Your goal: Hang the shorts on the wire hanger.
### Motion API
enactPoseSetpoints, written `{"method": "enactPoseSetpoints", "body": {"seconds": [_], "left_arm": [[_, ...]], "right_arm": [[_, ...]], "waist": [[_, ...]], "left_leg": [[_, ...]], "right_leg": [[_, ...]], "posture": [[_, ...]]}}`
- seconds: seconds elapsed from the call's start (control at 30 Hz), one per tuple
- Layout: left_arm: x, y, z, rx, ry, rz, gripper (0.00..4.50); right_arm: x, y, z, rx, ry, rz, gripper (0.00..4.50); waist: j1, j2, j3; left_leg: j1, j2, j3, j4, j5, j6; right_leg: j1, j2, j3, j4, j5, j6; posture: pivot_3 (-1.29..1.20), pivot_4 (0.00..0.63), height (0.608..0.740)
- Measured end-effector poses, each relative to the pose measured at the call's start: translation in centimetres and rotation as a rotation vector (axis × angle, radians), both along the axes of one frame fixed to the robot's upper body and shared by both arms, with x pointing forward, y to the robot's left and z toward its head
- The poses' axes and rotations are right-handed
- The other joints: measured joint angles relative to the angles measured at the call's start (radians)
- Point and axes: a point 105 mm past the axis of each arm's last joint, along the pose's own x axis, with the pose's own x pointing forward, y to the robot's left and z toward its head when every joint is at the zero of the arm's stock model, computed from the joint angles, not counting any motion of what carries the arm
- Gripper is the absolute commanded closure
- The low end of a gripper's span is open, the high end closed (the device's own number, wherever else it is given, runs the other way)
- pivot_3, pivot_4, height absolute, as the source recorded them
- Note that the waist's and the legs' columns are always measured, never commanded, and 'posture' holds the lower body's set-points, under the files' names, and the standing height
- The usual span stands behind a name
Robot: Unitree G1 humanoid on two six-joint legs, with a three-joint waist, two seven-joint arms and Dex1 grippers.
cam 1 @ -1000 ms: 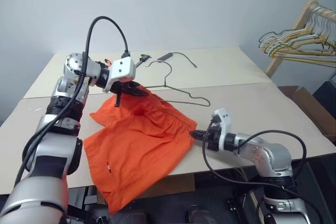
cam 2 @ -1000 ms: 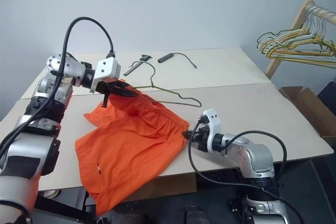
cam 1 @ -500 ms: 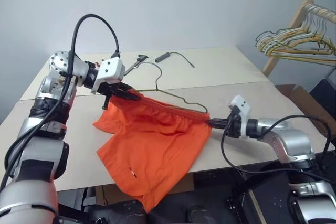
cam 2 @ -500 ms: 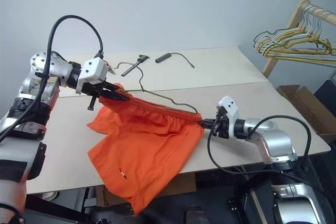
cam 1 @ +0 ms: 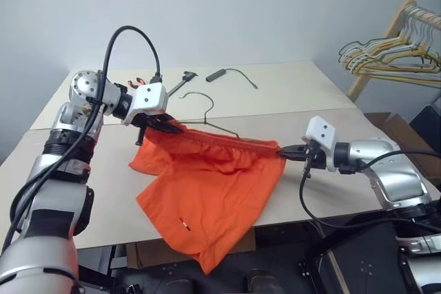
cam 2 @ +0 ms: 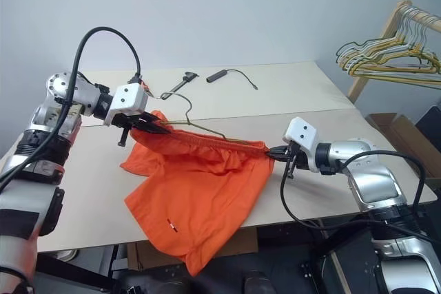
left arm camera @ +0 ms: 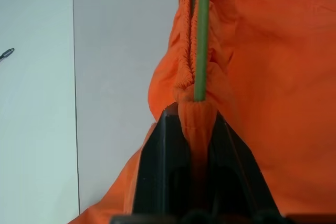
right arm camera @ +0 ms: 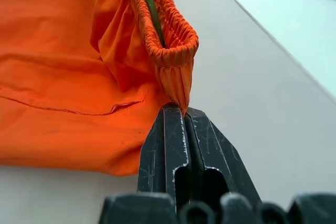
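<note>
Wall (cam 1: 227, 5): plain, pale grey-blue, unmarked, evenly lit.
Bench (cam 1: 303, 91): pale beige top, two slabs meeting at a seam running across; matte, no glare.
Rack (cam 1: 386, 39): light wooden frame at the right, standing against the wall.
Hanger bunch (cam 1: 389, 56): yellow, white and grey wire hangers crowded on the rack's rail.
Box (cam 1: 400, 132): open brown cardboard, on the floor below the rack.
Floor (cam 1: 289, 273): dark, seen under the bench's near edge.

Bright orange cloth shorts (cam 1: 213, 191) are held up by the waistband between both grippers over the flat beige table (cam 1: 303, 94), lower edge overhanging its front; thin grey-green wire hanger (cam 1: 207, 111) lies behind and inside the waistband.
</note>
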Motion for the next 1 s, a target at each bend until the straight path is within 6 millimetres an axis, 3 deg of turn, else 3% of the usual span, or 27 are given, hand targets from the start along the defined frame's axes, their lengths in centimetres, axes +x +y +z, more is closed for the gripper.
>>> {"method": "enactPoseSetpoints", "body": {"seconds": [0.37, 0.57, 0.97, 1.0], "left_arm": [[0.9, -1.3, 0.1, 0.014, -0.052, 0.01, 4.47], [1.1, -1.8, 0.0, 0.003, -0.058, 0.008, 4.47], [0.6, -2.4, 0.4, -0.012, -0.062, -0.014, 4.47], [0.6, -2.4, 0.2, -0.013, -0.057, -0.011, 4.47]], "right_arm": [[0.5, 1.9, 5.2, -0.201, -0.237, 0.151, 4.43], [0.4, 3.7, 5.8, -0.23, -0.294, 0.211, 4.43], [0.7, 6.3, 5.1, -0.219, -0.303, 0.244, 4.43], [0.8, 6.4, 5.0, -0.222, -0.306, 0.239, 4.23]], "waist": [[0.004, 0.0, 0.0], [0.004, 0.0, 0.0], [0.007, 0.0, 0.0], [0.007, 0.0, 0.0]], "left_leg": [[0.0, 0.0, 0.0, 0.0, 0.0, 0.0], [0.0, 0.0, 0.001, 0.001, 0.0, 0.0], [0.0, 0.0, 0.001, 0.001, 0.0, 0.0], [0.0, 0.0, 0.001, 0.001, 0.0, 0.0]], "right_leg": [[0.0, 0.0, 0.0, 0.0, 0.0, 0.0], [0.0, 0.0, 0.0, 0.0, 0.0, 0.0], [0.0, 0.0, 0.0, 0.001, 0.0, 0.0], [-0.001, 0.0, 0.0, 0.001, 0.0, 0.0]], "posture": [[-0.02, 0.0, 0.74], [-0.02, 0.0, 0.74], [-0.01, 0.0, 0.74], [-0.01, 0.0, 0.74]]}}
